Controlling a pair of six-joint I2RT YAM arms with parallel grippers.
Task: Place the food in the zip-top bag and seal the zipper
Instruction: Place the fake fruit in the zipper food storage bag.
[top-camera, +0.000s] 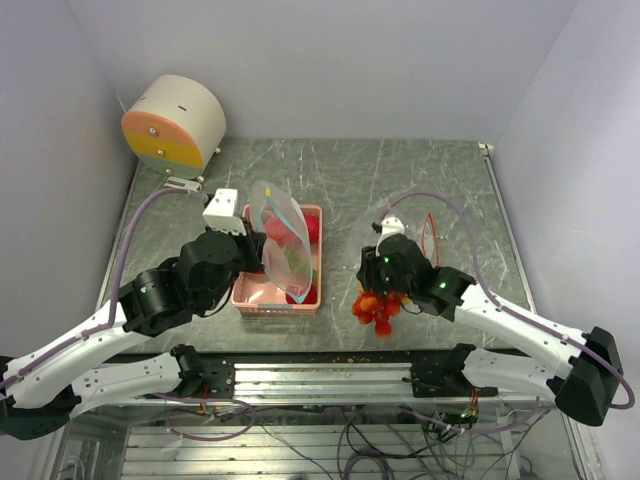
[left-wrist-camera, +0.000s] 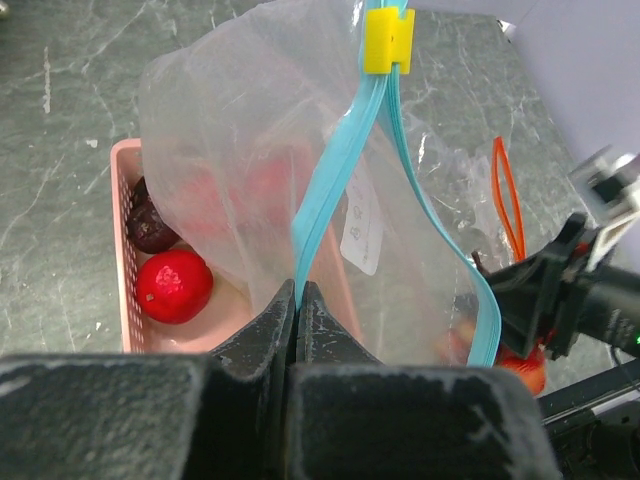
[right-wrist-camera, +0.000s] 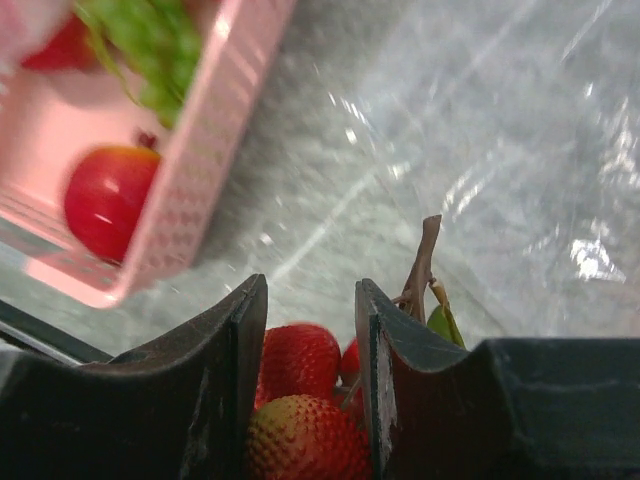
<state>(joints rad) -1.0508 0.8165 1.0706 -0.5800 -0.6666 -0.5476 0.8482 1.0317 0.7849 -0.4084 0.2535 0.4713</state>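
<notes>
My left gripper (left-wrist-camera: 298, 300) is shut on the blue zipper edge (left-wrist-camera: 330, 190) of the clear zip-top bag (top-camera: 280, 240), holding it upright over the pink tray (top-camera: 262, 300). The bag's mouth gapes and its yellow slider (left-wrist-camera: 388, 42) sits at the far end. In the tray lie food pieces: a red ball (left-wrist-camera: 174, 286), a dark fruit (left-wrist-camera: 150, 222), a red apple (right-wrist-camera: 108, 195) and green grapes (right-wrist-camera: 150, 40). My right gripper (right-wrist-camera: 310, 300) is right of the tray, shut on a cluster of bumpy red fruits (right-wrist-camera: 300, 400) with a brown stem (right-wrist-camera: 425, 255); the cluster (top-camera: 376, 306) shows under that gripper.
A round cream and orange device (top-camera: 175, 122) stands at the back left corner. An orange loop (top-camera: 430, 235) lies on the marbled table behind my right arm, on crinkled clear plastic (right-wrist-camera: 520, 150). A metal rail (top-camera: 330, 375) runs along the near edge.
</notes>
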